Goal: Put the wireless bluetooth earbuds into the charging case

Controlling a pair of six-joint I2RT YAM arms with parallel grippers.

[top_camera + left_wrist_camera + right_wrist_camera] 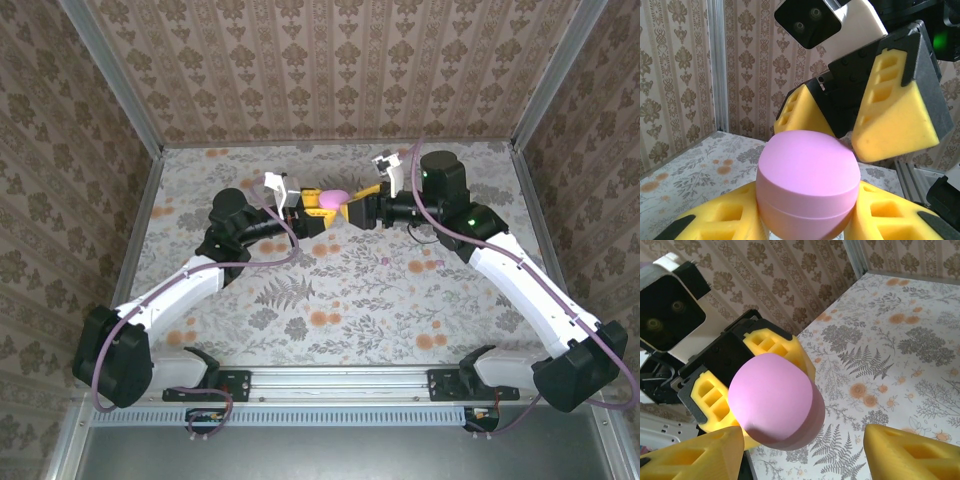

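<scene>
A pink oval charging case [333,196], lid closed, hangs above the table at the back middle. My left gripper [318,207] is shut on it, its yellow pads [715,220] pressing the lower half of the case [807,180] from both sides. My right gripper [358,206] faces it from the right, open. In the right wrist view the case [772,400] sits between my right gripper's fingertips [690,455]: close to the left one, well apart from the right one. One earbud, a tiny pinkish-purple speck [386,260], lies on the table nearer the front.
The floral tabletop [330,300] is walled by patterned panels on three sides, with a metal post [720,65] at the back-left corner. Both arms meet near the back wall [330,90]. A rail [330,380] runs along the near edge.
</scene>
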